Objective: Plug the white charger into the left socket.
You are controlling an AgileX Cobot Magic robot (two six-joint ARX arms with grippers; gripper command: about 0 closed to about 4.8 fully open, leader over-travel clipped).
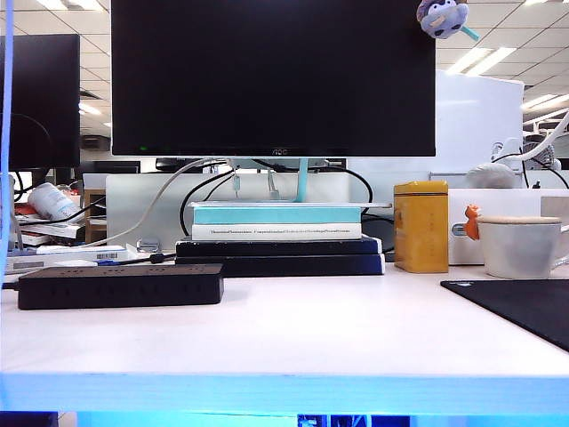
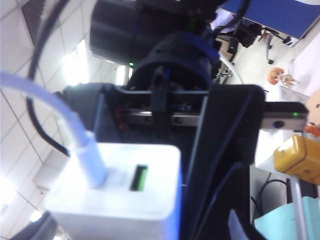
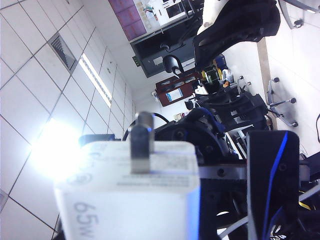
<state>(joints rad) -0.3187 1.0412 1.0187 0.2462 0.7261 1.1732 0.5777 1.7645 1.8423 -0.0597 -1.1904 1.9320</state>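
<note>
Two wrist views show the white charger (image 2: 120, 200) raised off the counter (image 1: 311, 338), ceiling behind it, out of the exterior view. The left gripper (image 2: 120, 222) is still closing on it at the end where the cable (image 2: 45, 95) enters, jaws wide across its body. The right gripper (image 3: 165, 220) faces the prongs (image 3: 141, 142); a gap shows beside one finger, so we cannot tell whether it grips. We judge the prongs are kept bare for insertion. The power strip (image 1: 120, 285) lies far left; its left socket faces up, unseen from here.
</note>
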